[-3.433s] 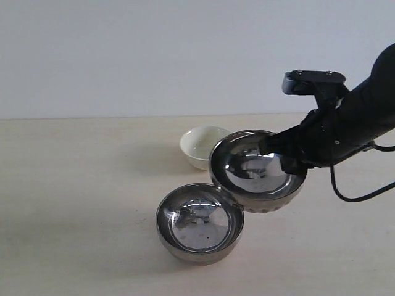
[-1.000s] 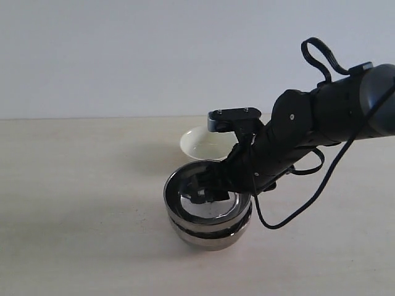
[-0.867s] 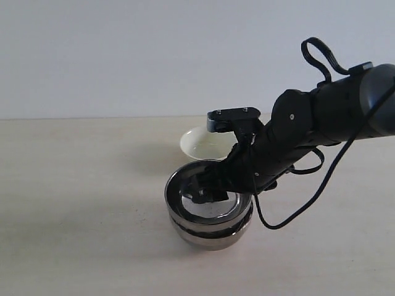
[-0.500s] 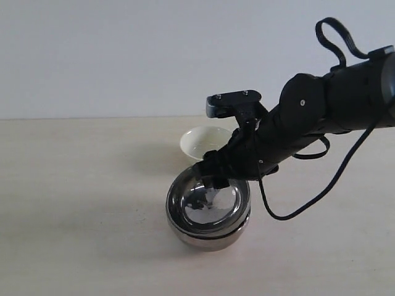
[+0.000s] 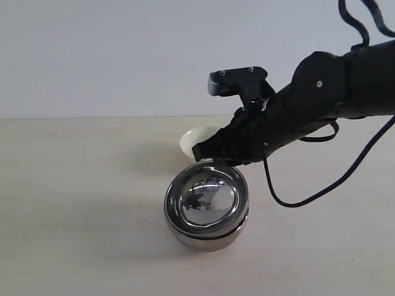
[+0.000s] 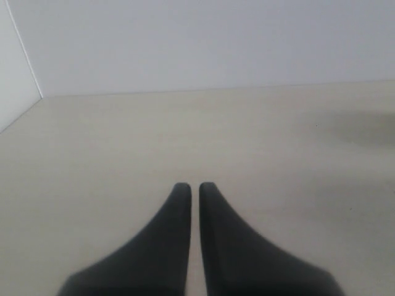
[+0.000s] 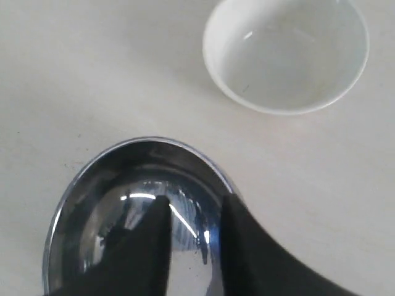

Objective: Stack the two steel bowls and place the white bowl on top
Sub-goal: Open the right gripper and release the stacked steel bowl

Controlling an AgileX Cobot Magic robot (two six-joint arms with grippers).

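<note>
The two steel bowls (image 5: 207, 206) sit nested one inside the other on the table; the upper one's shiny inside (image 7: 123, 228) fills the near part of the right wrist view. My right gripper (image 5: 207, 154) (image 7: 195, 200) hovers open just above the stack's far rim, holding nothing. The white bowl (image 5: 199, 139) (image 7: 287, 52) stands upright just behind the stack, partly hidden by the right arm in the exterior view. My left gripper (image 6: 192, 186) is shut and empty over bare table, out of the exterior view.
The light wooden table (image 5: 74, 185) runs up to a plain white wall. A black cable (image 5: 308, 197) loops down from the right arm to the right of the stack.
The right gripper carried one steel bowl over the other, set it inside, let go and rose toward the white bowl. The stacked bowls stay in place.
</note>
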